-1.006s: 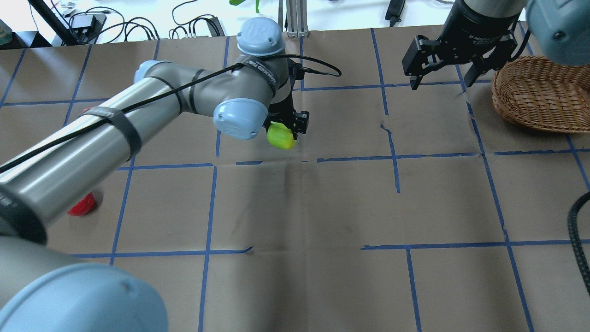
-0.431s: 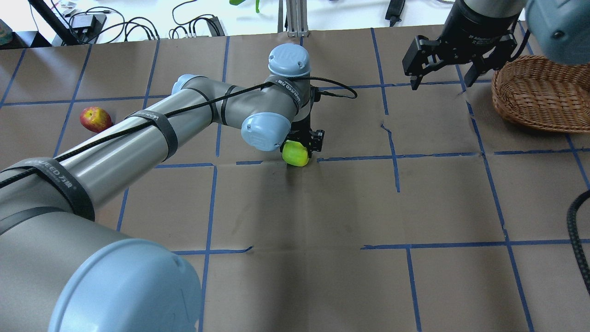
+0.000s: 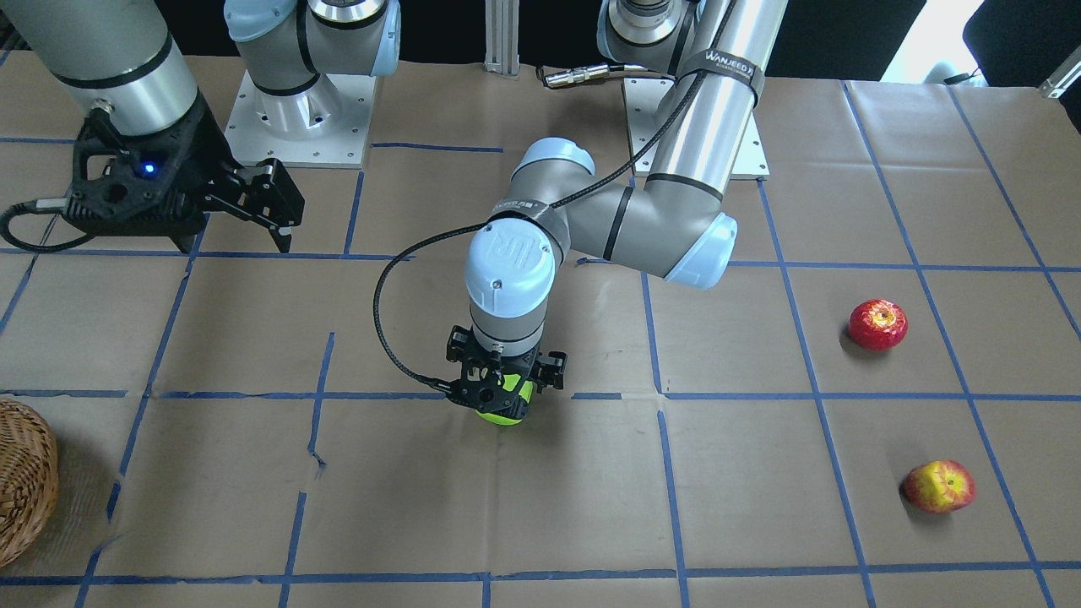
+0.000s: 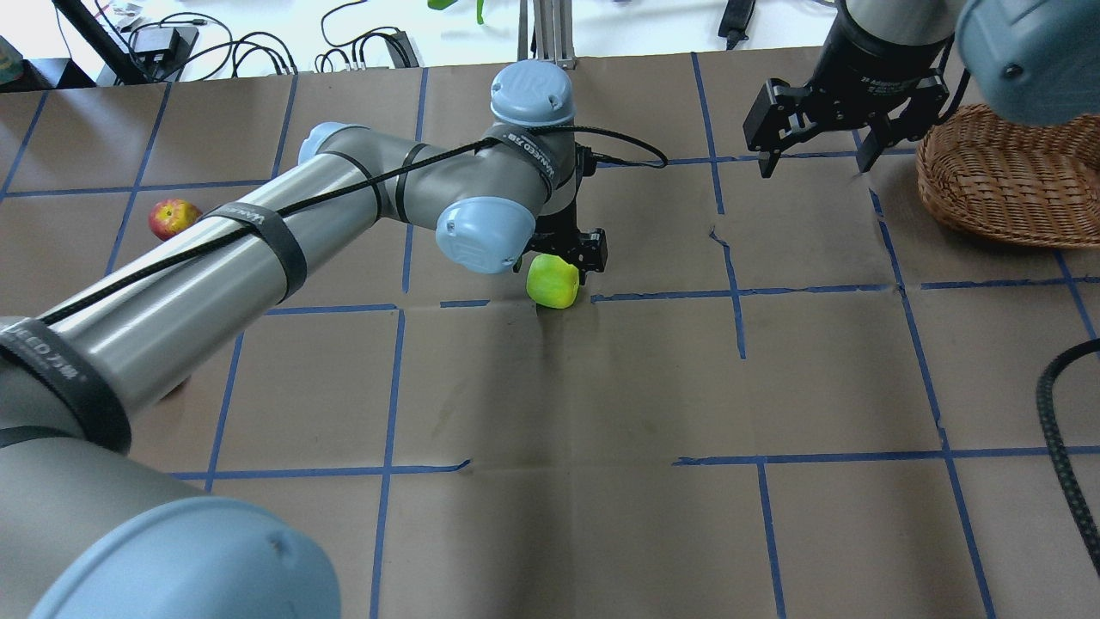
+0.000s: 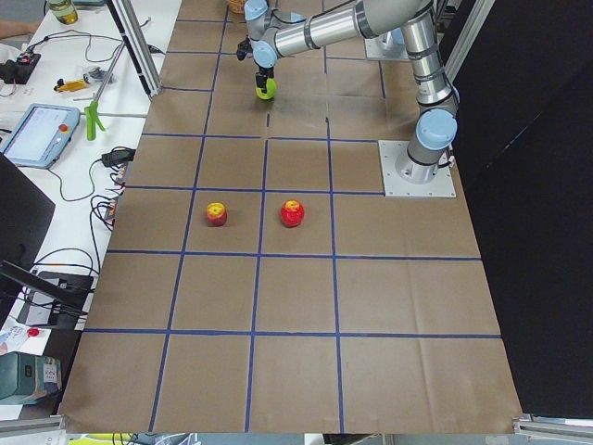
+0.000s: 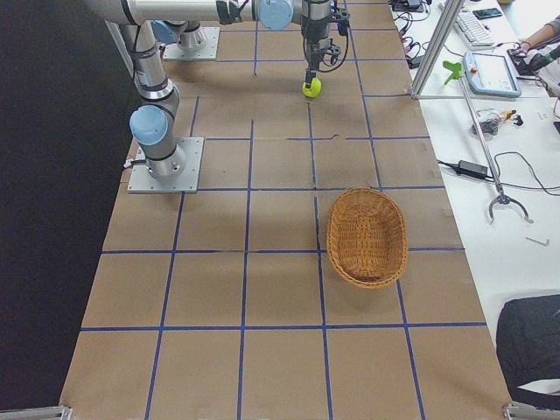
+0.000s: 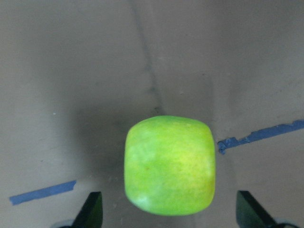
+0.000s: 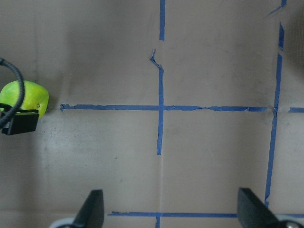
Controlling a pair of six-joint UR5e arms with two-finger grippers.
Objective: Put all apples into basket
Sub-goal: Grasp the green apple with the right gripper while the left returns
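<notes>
The lime green apple (image 4: pixel 553 282) rests on the brown paper beside a blue tape line. My left gripper (image 4: pixel 563 254) hovers just over it, open. In the left wrist view its fingertips (image 7: pixel 93 209) stand clear on both sides of the green apple (image 7: pixel 169 166). The deep red apple (image 3: pixel 877 324) and the red-and-yellow apple (image 3: pixel 939 486) lie far off on my left side. The wicker basket (image 4: pixel 1005 176) sits at the far right. My right gripper (image 4: pixel 812 163) hangs open and empty just left of it.
Blue tape lines grid the paper-covered table (image 4: pixel 601 387). My left arm (image 4: pixel 258 249) stretches across the left half and hides the deep red apple from overhead. Cables, a tablet and tools lie past the far table edge (image 5: pixel 56 130).
My left arm carried the green apple rightward and lowered it to the table, and the gripper has since opened and let go. The right gripper shifted slightly.
</notes>
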